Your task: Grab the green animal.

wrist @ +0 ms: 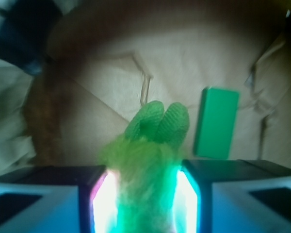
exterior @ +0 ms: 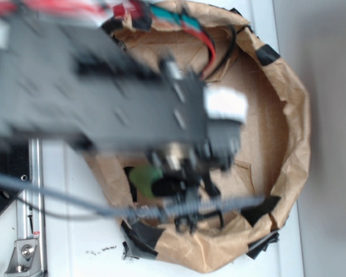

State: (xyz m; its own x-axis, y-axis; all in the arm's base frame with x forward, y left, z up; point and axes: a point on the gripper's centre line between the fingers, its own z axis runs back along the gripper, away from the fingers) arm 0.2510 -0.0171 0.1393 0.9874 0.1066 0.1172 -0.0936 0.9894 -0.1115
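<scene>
In the wrist view we see the green animal [wrist: 148,160] already between our gripper [wrist: 145,199] pads, jaws pressed against its fuzzy flanks, long axis pointing to twelve o'clock, the green block [wrist: 216,123] lying apart at two o'clock.

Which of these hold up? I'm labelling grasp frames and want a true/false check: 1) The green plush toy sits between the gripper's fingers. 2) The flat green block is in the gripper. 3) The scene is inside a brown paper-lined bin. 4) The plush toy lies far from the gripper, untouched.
1) True: in the wrist view the green animal sits between the fingers of the gripper, which appear closed against its fuzzy body.
2) False: the green block lies flat on the floor beyond the gripper, apart from the toy.
3) True: the brown paper bin rings the work area.
4) False: the toy is right in the gripper, its smooth end poking out ahead.
</scene>
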